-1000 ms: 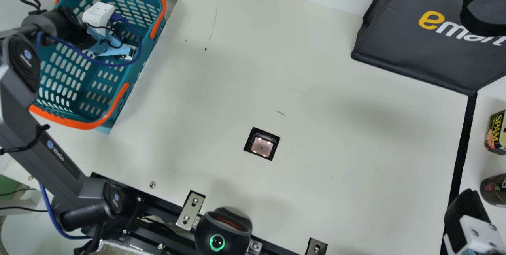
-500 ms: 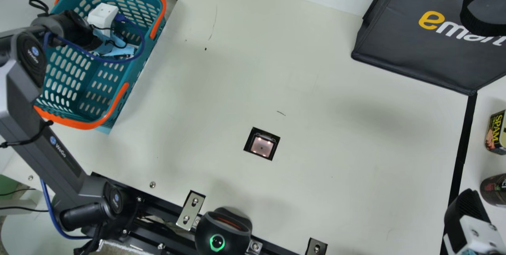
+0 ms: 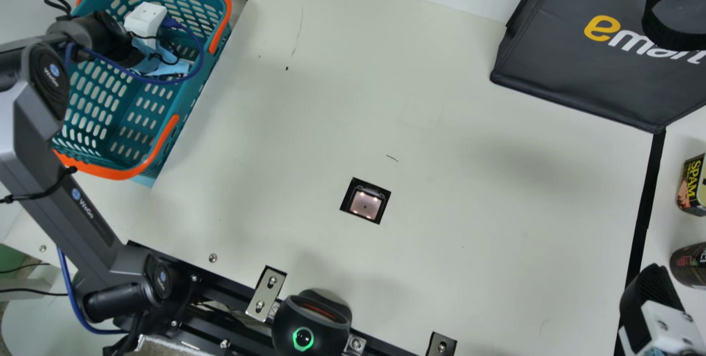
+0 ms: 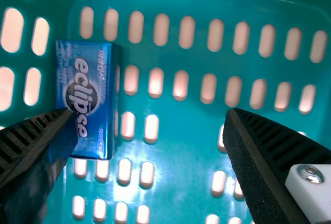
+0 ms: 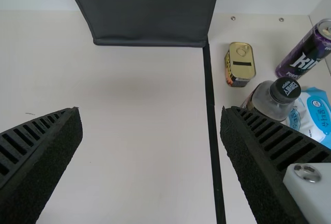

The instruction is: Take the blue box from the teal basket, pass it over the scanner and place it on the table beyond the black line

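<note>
Counter: bright, diffuse light; faint soft shadow, main view's 3 o'clock. Teal basket: floor glare. Scanner: lit.

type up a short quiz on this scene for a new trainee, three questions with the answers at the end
1. True or false: the blue rectangular box is inside the teal plastic basket.

2. Multiple choice: which of these is on the far side of the black tape line from the basket?
a) the square black-framed scanner window
b) the blue box
c) the small metal tin with the yellow top

3. Fill in one word, "open" or "shut": the jaws of the left gripper are ____.

Key: 1 true; 2 c; 3 open
</note>
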Controlling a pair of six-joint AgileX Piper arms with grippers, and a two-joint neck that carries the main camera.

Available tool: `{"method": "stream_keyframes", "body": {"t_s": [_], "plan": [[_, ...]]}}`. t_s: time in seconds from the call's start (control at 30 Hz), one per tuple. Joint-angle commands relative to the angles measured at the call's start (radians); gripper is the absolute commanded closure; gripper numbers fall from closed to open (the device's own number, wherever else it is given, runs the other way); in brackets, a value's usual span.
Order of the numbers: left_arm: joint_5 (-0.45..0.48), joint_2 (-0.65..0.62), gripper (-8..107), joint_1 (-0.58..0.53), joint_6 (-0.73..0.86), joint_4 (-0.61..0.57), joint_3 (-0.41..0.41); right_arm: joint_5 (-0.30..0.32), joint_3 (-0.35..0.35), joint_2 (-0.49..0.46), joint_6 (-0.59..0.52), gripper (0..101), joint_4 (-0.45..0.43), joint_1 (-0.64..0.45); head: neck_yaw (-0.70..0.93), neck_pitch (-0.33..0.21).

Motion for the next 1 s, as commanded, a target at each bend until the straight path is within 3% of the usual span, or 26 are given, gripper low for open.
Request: {"method": "stream_keyframes", "body": {"t_s": [0.0,0.2,0.97], "plan": [[0.048,-0.005,9,-0.002,0.004,-0.019,0.004,0.0,0.0,0.0,0.0,6,0.0,0.0,0.002,-0.029],[0.11,-0.036,9,-0.009,0.025,-0.065,0.021,0.0,0.0,0.0,0.0,6,0.0,0.0,0.002,-0.029],[0.083,-0.137,9,0.02,-0.118,-0.045,0.05,-0.001,0.0,0.0,0.0,6,0.0,0.0,0.002,-0.029]]}}
